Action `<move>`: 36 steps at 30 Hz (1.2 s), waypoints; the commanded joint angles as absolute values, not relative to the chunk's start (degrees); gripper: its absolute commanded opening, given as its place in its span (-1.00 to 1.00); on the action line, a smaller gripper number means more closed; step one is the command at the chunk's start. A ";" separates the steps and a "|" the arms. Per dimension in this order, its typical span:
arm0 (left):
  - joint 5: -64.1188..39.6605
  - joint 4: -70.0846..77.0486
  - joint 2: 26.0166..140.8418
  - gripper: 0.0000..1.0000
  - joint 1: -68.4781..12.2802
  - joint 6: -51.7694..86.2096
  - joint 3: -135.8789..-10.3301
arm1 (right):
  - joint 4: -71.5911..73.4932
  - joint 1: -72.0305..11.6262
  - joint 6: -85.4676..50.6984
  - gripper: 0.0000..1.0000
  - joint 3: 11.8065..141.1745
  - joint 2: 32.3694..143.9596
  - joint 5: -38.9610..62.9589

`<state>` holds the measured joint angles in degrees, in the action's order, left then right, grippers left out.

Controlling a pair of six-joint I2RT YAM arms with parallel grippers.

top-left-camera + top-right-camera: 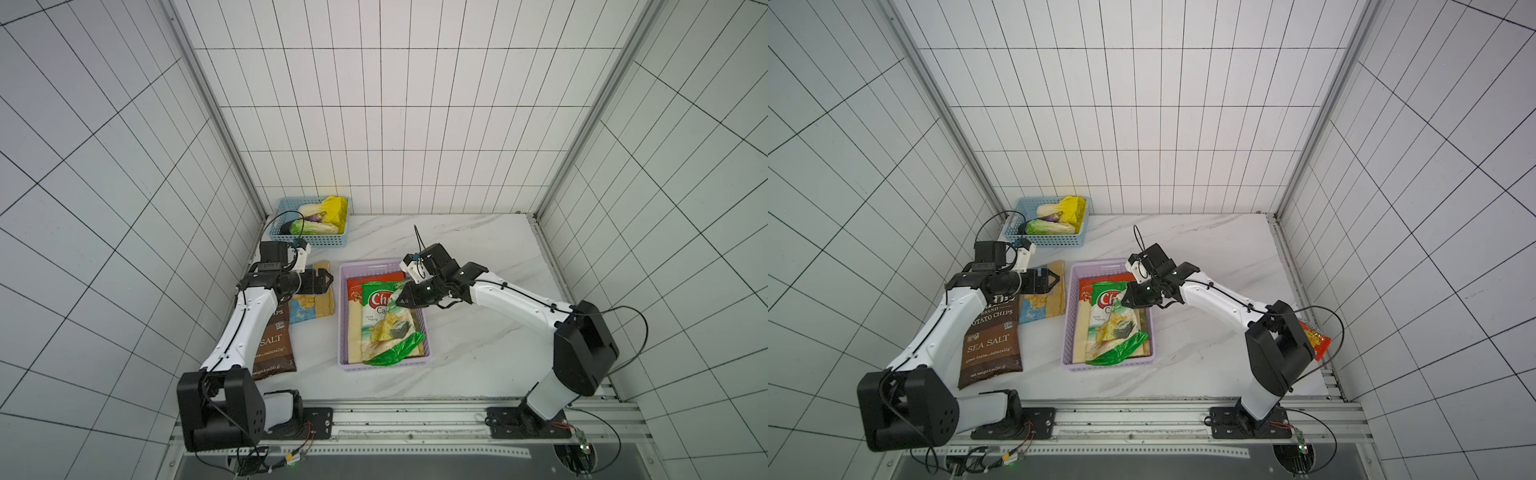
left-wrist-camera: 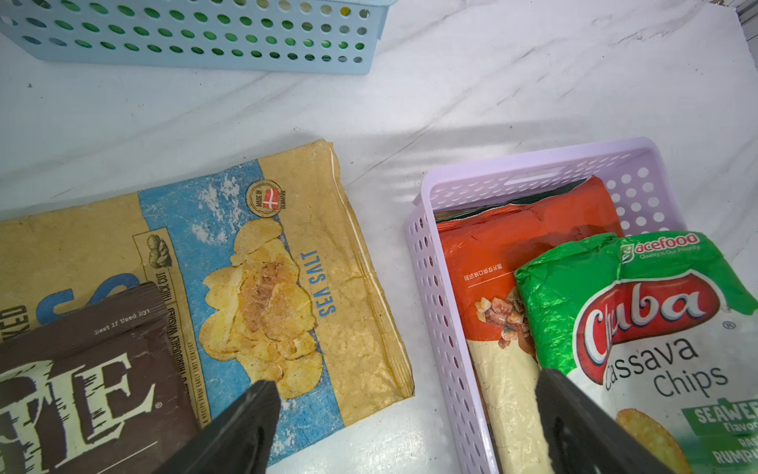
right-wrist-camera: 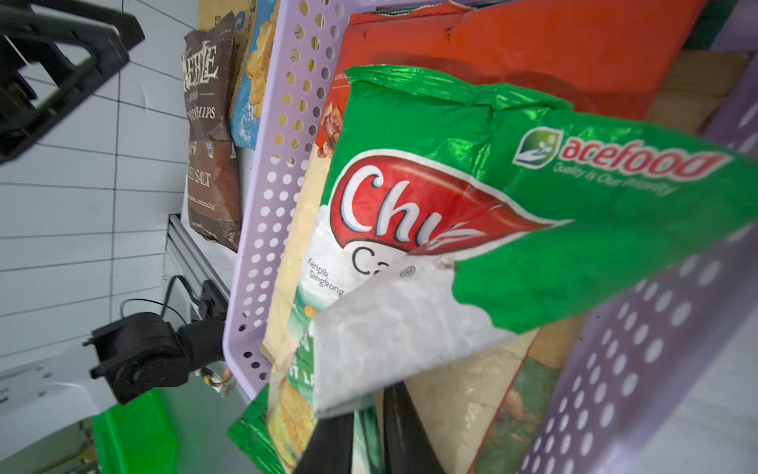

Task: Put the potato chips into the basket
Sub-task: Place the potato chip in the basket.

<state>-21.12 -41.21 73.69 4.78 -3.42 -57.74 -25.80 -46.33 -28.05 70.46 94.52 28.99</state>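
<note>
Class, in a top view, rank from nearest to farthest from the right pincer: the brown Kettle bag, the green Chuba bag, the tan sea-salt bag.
1. green Chuba bag: right at the right pincer, inside the lilac basket.
2. tan sea-salt bag: just outside the basket, on the robot's left.
3. brown Kettle bag: farthest, overlapping the tan bag's outer side.

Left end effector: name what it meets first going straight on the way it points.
Most likely the lilac basket, its near side wall; the left end effector points at it from over the tan sea salt bag. Height is unclear: it might clear the rim.
</note>
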 commanded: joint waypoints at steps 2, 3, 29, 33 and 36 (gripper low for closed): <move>-22.23 -41.04 72.79 0.92 5.10 -3.25 -59.15 | -24.44 -45.71 -29.42 -0.14 67.88 93.49 27.11; -22.25 -41.04 72.84 0.92 5.15 -3.25 -59.21 | -24.46 -45.47 -29.57 -0.02 67.70 93.00 26.63; -30.07 -41.70 73.26 0.91 0.85 -7.46 -61.52 | -24.52 -42.89 -35.34 0.54 68.02 90.99 20.69; -29.81 -42.31 73.38 0.88 -4.03 -10.50 -61.70 | -24.89 -43.07 -33.33 0.54 68.32 91.23 15.12; -26.74 -44.27 75.46 0.85 -9.20 -12.77 -63.37 | -26.46 -42.74 -31.92 0.53 69.58 91.17 12.86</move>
<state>-28.21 -43.00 74.08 -6.15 -9.19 -60.60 -24.53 -42.78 -34.11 67.00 91.46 16.97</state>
